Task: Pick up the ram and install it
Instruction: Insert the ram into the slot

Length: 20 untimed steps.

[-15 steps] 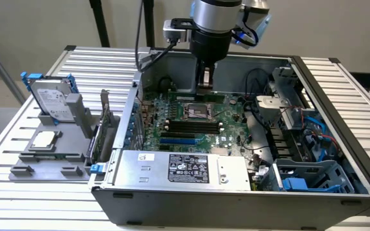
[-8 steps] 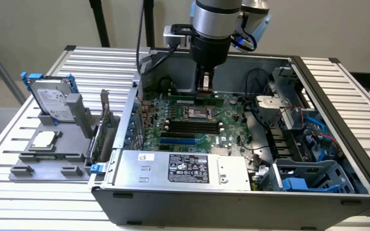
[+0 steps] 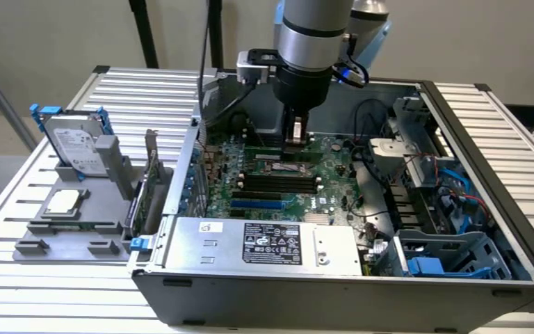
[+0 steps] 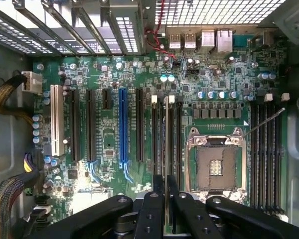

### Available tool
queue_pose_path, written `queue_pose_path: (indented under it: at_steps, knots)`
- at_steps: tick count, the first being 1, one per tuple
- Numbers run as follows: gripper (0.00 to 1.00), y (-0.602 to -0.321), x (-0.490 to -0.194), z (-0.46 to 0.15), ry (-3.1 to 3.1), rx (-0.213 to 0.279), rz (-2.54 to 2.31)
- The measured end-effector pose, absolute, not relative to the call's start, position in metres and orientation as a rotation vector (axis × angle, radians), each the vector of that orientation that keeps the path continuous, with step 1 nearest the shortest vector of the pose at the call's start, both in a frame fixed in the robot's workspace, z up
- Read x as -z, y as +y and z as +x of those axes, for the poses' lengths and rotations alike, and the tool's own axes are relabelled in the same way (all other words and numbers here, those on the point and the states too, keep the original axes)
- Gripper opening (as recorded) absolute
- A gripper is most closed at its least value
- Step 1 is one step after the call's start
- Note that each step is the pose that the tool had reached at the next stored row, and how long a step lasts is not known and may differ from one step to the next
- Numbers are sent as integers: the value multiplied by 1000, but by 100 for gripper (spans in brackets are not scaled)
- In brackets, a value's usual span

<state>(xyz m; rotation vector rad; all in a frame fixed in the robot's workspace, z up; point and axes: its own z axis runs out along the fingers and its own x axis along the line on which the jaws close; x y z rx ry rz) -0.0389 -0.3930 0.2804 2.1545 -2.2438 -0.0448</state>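
Closest in, my jaws (image 4: 166, 183) are clamped on the ram (image 4: 167, 139). From the wrist camera I see it edge-on, a thin pale strip running out from between my two dark fingers (image 4: 154, 209). In the exterior view my jaws (image 3: 294, 142) hang low inside the open computer case (image 3: 341, 292), near the middle of the frame, with the stick upright just above the motherboard (image 3: 327, 156). It does not look seated yet.

As I judge it, the step in hand is lining the stick up with a memory slot (image 4: 159, 139). The wrist view puts its edge parallel to a group of long black slots with white latches (image 4: 154, 99) at their ends. It appears to sit over the gap between two of them, though I cannot tell which slot it belongs to. To do this well I should keep the ram dead vertical and square to the slot, centre it lengthways between the latches, and press straight down without twisting. A skewed entry would jam a corner or bend the board.

Just beside the slots lies the empty CPU socket (image 4: 217, 162); I should stay off its open contacts. Farther off are the blue expansion slot (image 4: 122, 124) and the rear ports (image 4: 199, 40). Toward the exterior view's left, well apart from me, a grey tray (image 3: 35, 247) on the surface carries a hard drive (image 3: 72, 146) and a processor chip (image 3: 63, 202).
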Motion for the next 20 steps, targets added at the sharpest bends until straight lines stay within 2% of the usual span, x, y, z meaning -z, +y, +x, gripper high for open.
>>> queue_pose_path:
  at_steps: [20]
  knots:
    - [14,-398,-244,-38,-2247,44,2152]
